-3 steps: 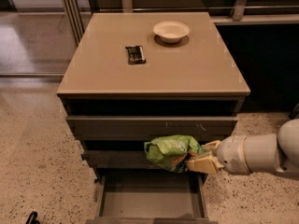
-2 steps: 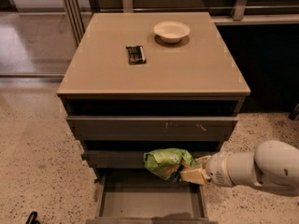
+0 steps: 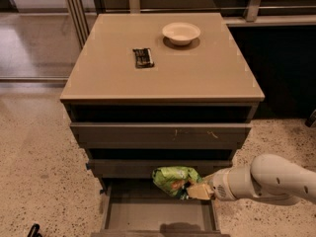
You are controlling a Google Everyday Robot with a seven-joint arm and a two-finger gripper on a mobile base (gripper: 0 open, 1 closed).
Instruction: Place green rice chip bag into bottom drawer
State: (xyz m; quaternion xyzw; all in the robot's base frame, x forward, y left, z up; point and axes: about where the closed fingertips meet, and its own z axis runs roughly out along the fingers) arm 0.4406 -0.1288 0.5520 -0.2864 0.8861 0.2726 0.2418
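Floor [image 3: 34, 147]: pale speckled stone all around, with a metal-framed glass panel along the far left wall.
Cabinet [image 3: 197, 68]: a grey-brown unit with a smooth tan top, standing up and to the left of the gripper.
Gripper [image 3: 198, 191]: low at the cabinet's front right, over the right side of the open tray, its tan fingers pointing left.
Grip: the fingers are pinched onto the right edge of the green chip bag, holding it.
Arm [image 3: 271, 179]: a thick white tube that runs off to the right behind the gripper.
Green chip bag [image 3: 173, 179]: crumpled and glossy, sticking out to the immediate left of the fingers. It sits in front of the middle drawer's face and over the rear of the tray. I cannot tell whether it touches the tray.
Bottom drawer [image 3: 148, 215]: pulled out below and to the left of the gripper, with a plain grey inside. A soft shadow lies on its floor near the front edge.
Middle drawer [image 3: 123, 168]: flat grey front, just above and to the left of the gripper, behind the bag.
Top drawer [image 3: 160, 135]: flat grey front, higher up, with a few light scuffs to the right of centre.
Bowl [image 3: 181, 32]: white, on the cabinet top, far above the gripper, toward the back.
Black packet [image 3: 143, 57]: small and rectangular, lying flat on the top, far above and to the left of the gripper, apart from the bowl.
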